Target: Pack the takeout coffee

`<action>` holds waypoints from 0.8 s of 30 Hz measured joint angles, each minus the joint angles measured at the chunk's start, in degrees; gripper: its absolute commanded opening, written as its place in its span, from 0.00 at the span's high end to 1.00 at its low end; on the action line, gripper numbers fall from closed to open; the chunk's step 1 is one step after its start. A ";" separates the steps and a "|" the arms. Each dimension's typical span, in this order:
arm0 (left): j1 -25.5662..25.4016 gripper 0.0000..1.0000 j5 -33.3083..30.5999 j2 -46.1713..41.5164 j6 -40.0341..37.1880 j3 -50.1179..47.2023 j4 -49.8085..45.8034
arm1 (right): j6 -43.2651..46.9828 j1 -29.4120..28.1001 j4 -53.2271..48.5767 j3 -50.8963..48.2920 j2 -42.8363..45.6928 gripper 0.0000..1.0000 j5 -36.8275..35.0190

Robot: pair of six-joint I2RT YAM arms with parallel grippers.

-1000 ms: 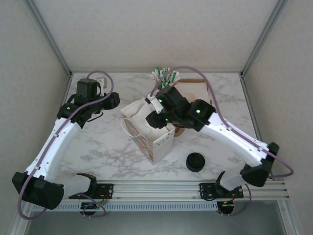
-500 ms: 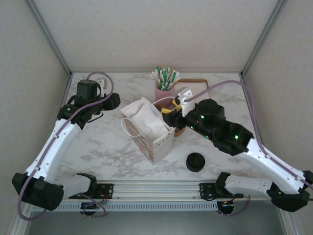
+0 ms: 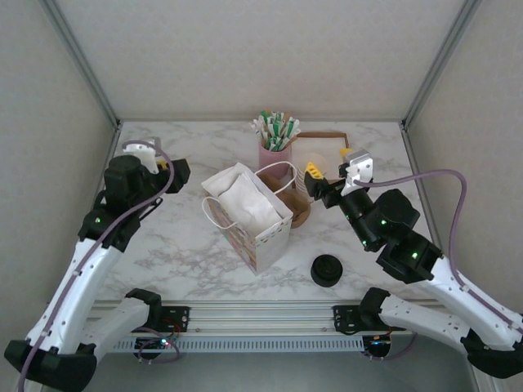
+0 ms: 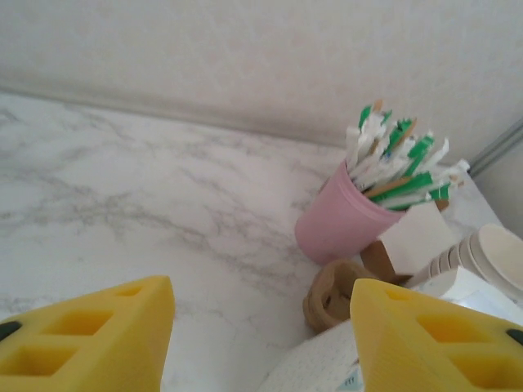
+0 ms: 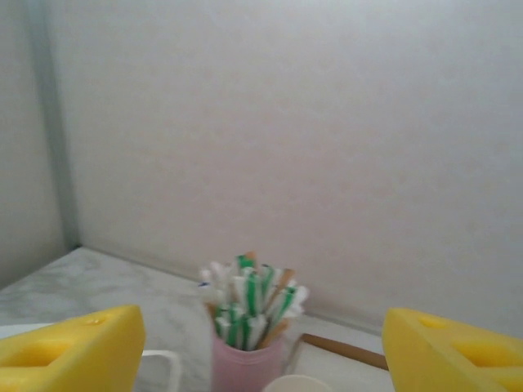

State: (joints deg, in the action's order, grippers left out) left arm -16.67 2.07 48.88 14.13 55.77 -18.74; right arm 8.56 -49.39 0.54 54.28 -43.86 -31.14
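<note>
Left wrist camera shows the left gripper (image 4: 260,314) with jaws spread wide, empty; the right gripper (image 5: 263,331) gapes too, holding nothing. The brown cup carrier (image 3: 300,212) sits on the table (image 3: 180,241) just beside the white paper bag (image 3: 245,204), outside it.

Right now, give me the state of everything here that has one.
white paper bag, upright, mouth open
cup carrier, outside the bag, beside it
black lid, loose on the table
pink cup, upright, full of sticks
left pincer, open, empty
right pincer, open, empty
</note>
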 measured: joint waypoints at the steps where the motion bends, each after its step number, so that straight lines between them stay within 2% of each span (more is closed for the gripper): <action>1: 0.00 0.39 -1.03 -0.81 -0.20 -1.25 1.40 | -0.17 2.47 0.87 -1.27 -0.11 0.19 -0.42; 6: 0.00 0.36 -8.35 -2.45 -0.81 -5.99 5.95 | -4.39 16.83 3.89 -7.23 -1.31 0.17 -0.76; 7: 0.00 0.24 -10.62 -2.43 -0.94 -6.56 6.69 | -6.12 20.13 4.52 -8.61 -1.64 0.16 -0.52; 8: 0.00 0.05 -13.07 -2.45 -1.20 -7.34 7.80 | -7.72 23.10 4.92 -9.77 -2.08 0.13 -0.13; 9: 0.00 0.00 -15.15 -2.45 -1.51 -8.15 8.94 | -8.87 25.24 5.38 -10.71 -2.54 0.11 0.31; 11: 0.00 0.00 -19.06 -2.45 -1.79 -10.40 12.13 | -11.65 29.86 7.19 -13.16 -4.20 0.03 1.40; 14: 0.00 0.00 -23.34 -2.45 -2.60 -14.27 16.70 | -13.57 33.20 9.31 -16.09 -7.17 0.01 3.13; 19: 0.00 0.00 -27.58 -1.95 -4.35 -18.95 23.15 | -13.68 34.40 13.44 -20.76 -10.99 0.01 5.38; 24: 0.17 0.00 -28.63 1.55 -5.16 -22.62 30.12 | -12.57 34.62 16.74 -23.19 -16.06 0.01 7.32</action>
State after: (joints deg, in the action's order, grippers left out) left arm -16.49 -26.57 50.43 8.97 33.15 11.38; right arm -4.01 -14.76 17.28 31.09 -59.92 -23.81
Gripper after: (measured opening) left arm 0.997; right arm 0.987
